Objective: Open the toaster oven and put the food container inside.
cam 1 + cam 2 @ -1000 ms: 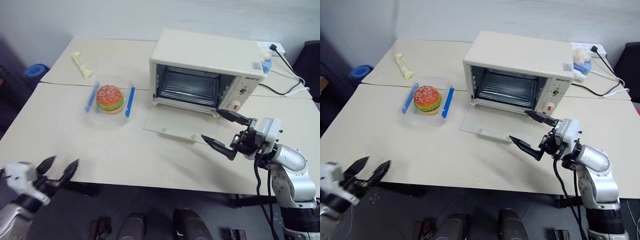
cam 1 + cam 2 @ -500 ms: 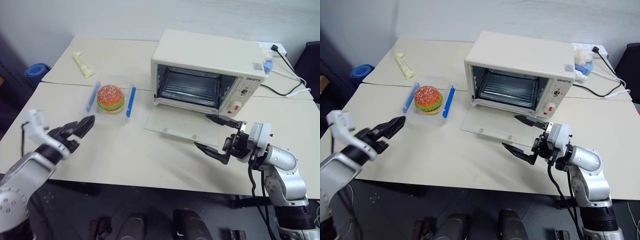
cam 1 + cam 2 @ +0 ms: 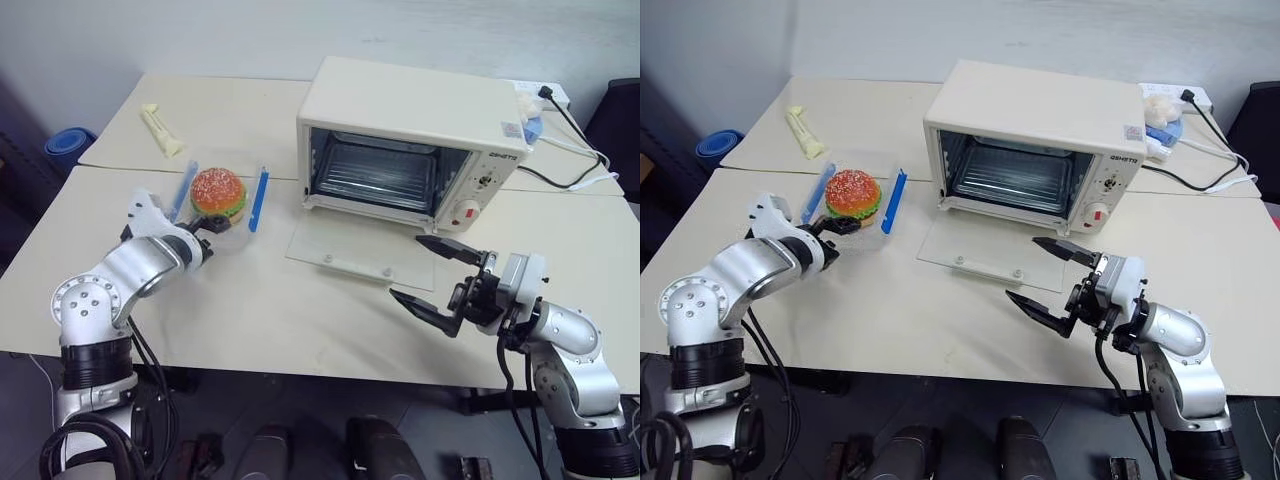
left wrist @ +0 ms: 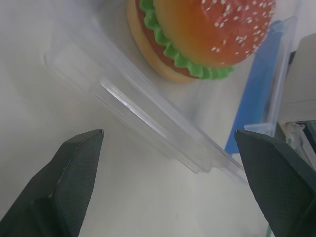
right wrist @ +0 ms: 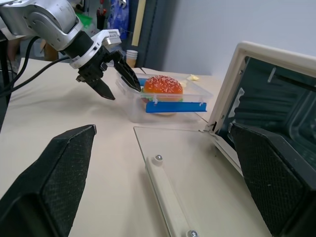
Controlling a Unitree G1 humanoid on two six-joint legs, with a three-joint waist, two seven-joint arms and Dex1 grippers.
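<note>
The cream-white toaster oven [image 3: 410, 110] stands at the back of the table, its glass door [image 3: 360, 250] folded down flat and the wire rack showing inside. Left of it sits the food container [image 3: 222, 205], a clear box with blue side clips and a toy hamburger in it. My left gripper [image 3: 203, 227] is open at the container's near left corner, its fingers [image 4: 64, 187] straddling the clear wall [image 4: 148, 118]. I cannot tell whether they touch it. My right gripper [image 3: 405, 267] hangs open and empty just in front of the door's right end.
A pale yellow wrapped bar [image 3: 162, 130] lies at the table's far left. A black cable [image 3: 565, 140] and a socket strip run behind the oven on the right. A blue object [image 3: 62, 148] sits on the floor beyond the table's left edge.
My left arm has moved level from above the table's front left edge and reached forward and rightward to the container's corner, rolling its wrist. The right gripper has stayed where it was.
</note>
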